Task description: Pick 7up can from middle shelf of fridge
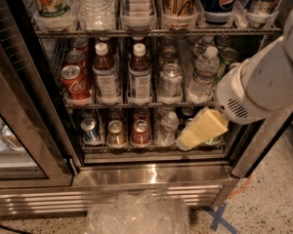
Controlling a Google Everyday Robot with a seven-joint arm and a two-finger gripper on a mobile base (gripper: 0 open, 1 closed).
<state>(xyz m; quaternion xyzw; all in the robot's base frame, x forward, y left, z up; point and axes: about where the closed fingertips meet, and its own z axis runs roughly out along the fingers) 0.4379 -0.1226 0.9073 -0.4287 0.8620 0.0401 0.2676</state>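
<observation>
Silver-grey with a shiny top, the 7up can [170,80] stands upright on the middle shelf [136,104] of the fridge [151,175]. It sits between a white-capped brown bottle [139,74] on its left and a water bottle [203,74] on its right. We see the white gripper [188,139] lower and to the right of the can, in front of the right end of the bottom rack [117,149], not touching the can. We cannot tell whether it is spread or closed. The white arm [268,82] comes in from the right edge.
</observation>
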